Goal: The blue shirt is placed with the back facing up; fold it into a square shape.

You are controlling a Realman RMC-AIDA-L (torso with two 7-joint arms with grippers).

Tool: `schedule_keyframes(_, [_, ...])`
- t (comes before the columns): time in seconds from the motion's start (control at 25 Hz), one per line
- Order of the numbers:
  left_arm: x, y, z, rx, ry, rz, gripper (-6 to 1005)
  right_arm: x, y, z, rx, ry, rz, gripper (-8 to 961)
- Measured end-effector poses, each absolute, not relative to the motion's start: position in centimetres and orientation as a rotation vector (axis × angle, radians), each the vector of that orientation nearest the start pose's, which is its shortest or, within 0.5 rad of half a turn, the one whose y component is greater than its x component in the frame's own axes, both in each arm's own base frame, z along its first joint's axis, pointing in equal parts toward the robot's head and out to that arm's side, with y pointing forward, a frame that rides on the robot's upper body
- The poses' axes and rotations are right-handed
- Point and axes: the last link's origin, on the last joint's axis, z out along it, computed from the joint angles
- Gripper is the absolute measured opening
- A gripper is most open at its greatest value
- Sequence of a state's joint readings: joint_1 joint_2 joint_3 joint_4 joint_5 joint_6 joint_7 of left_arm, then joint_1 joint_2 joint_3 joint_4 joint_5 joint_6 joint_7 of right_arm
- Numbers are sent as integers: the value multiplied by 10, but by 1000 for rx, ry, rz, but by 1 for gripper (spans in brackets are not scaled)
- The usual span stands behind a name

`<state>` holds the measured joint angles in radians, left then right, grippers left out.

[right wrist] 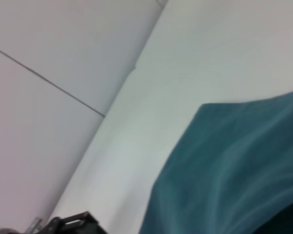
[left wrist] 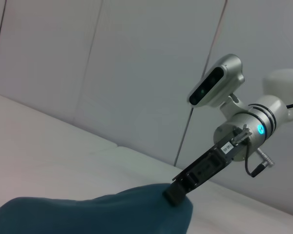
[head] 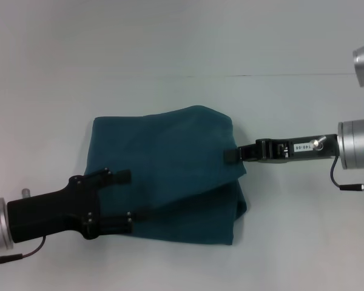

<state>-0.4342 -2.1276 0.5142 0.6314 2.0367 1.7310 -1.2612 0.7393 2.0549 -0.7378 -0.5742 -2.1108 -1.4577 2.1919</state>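
Left gripper [head: 124, 203] reaches in over the left side of the blue shirt [head: 176, 163], its two black fingers [head: 118, 176] spread apart, one over the cloth near the shirt's left edge and the other lower, close to the shirt's near edge. That shirt lies folded into a compact, roughly square bundle in the middle of the pale table [head: 170, 48], with an upper layer lying slantwise over the lower one. Right gripper [head: 233, 155] comes in from the shirt's right side and is pinched closed on the right edge of the upper layer, which the left wrist view shows lifted slightly at that corner [left wrist: 178, 202].
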Motion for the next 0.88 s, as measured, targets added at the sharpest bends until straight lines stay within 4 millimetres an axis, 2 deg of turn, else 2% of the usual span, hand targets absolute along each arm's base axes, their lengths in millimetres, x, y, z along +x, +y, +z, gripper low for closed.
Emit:
schedule_keyframes(0.2, [-277, 286, -3, -2664, -654, -927, 948, 205, 374, -9, -2644, 1549, 656, 25])
schedule_keyframes(0.36, [-275, 287, -2, -2659, -656, -937, 948, 205, 371, -3, -2661, 1543, 672, 26])
schedule_keyframes(0.88, [-274, 289, -3, -2652, -664, -949, 949, 242, 343, -24, -2625, 1703, 565, 28])
